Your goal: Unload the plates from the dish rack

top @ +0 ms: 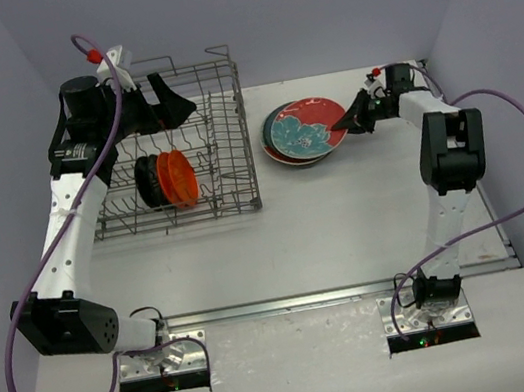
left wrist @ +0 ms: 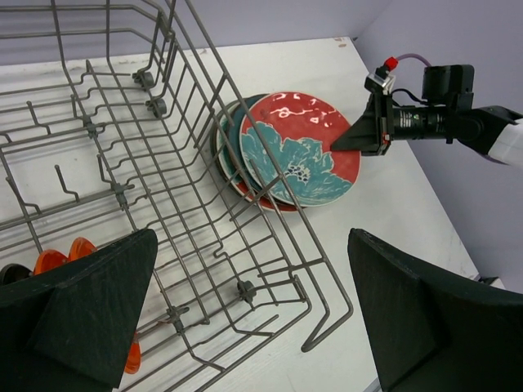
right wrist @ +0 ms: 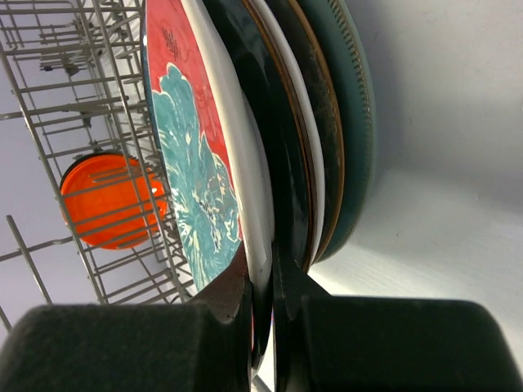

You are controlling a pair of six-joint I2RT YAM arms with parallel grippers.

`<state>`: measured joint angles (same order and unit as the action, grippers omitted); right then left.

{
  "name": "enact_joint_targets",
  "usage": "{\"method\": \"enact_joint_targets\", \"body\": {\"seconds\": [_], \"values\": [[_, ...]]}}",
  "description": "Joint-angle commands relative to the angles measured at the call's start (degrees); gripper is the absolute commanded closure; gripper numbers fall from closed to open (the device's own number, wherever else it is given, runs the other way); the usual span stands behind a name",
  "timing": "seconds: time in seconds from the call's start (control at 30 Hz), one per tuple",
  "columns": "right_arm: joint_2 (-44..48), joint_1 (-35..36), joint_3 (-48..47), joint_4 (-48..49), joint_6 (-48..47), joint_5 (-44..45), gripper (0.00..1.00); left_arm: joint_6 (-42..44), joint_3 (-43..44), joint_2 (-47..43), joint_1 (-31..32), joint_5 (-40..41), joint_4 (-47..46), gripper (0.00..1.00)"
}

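White tabletop (top: pixel 348 221) met lavender walls (top: pixel 329 1). At upper left, the left gripper (top: pixel 174 98) hung spread wide above the dish rack (top: pixel 232 140), where a black plate (top: pixel 149 180) and orange plates (top: pixel 178 177) stood upright. Right of centre, the right gripper (top: pixel 341 124) pinched the rim of the red floral plate (top: pixel 306 127) topping a stack (top: pixel 273 143).

Red plate (top: pixel 307 128), teal floral centre; orange plates (top: pixel 179 177).

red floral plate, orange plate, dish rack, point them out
red floral plate (left wrist: pixel 298 151): left wrist view, teal flower centre
orange plate (right wrist: pixel 110 200): right wrist view, middle of its face
dish rack (top: pixel 239 149): top external view, right side wall
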<state>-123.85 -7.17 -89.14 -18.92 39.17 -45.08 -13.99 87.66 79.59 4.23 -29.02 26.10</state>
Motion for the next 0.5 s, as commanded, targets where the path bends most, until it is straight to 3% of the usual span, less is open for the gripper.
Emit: {"method": "enact_joint_targets", "body": {"seconds": [0.0, 0.27, 0.33, 0.37, 0.47], "values": [[0.2, 1.1, -5.3, 5.4, 2.3, -7.2, 1.0, 0.6, 1.0, -0.8, 0.2, 0.6, -2.0, 0.0], [-2.0, 2.7, -7.6, 2.6, 0.9, -4.7, 0.97, 0.7, 0.9, -0.8, 0.2, 1.1, -1.7, 0.0], [-2.2, 3.2, -8.5, 0.4, 0.0, -2.9, 0.83, 0.8, 0.9, -0.8, 0.2, 1.5, -1.5, 0.0], [-2.3, 3.4, -9.1, -0.8, -0.8, -1.6, 0.66, 0.9, 0.9, -0.8, 0.2, 1.6, -1.4, 0.0], [-1.9, 3.9, -10.0, -5.3, -3.2, 3.7, 0.38, 1.3, 1.1, -0.8, 0.2, 2.3, -0.7, 0.0]]}}
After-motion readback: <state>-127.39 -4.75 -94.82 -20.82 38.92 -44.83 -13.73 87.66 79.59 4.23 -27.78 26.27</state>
